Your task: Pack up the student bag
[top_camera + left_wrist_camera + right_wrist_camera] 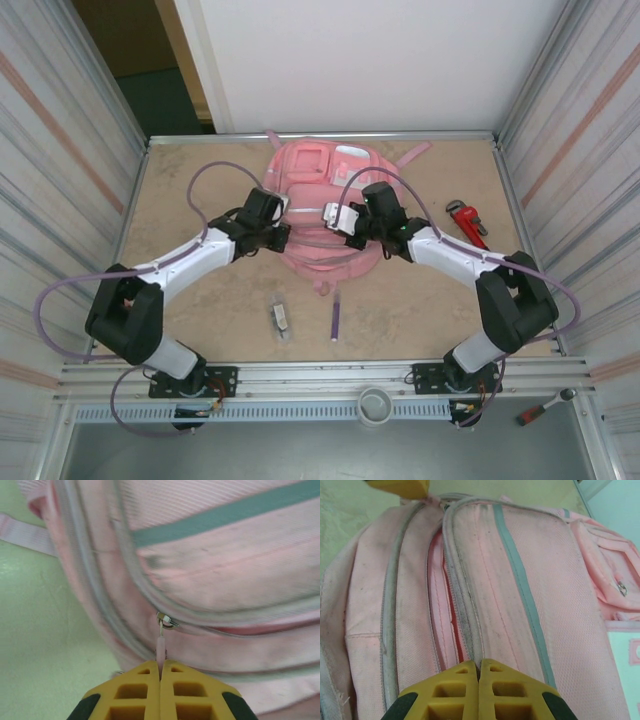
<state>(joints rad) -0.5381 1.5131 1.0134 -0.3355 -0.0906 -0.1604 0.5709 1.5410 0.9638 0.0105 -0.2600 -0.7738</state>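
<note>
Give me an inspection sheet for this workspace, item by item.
Surface: tan table, flat.
Job's things: large pink fabric backpack lying at far centre.
Clutter: red pipe wrench right of the bag; purple pen and small grey object nearer the arms.
Hands: left hand shut on pink zip pull; right hand shut at the bag's zip seam.
Cables: purple cables loop above both arms.
Surroundings: ribbed metal walls; red-handled screwdriver beyond the table's near right corner.
</note>
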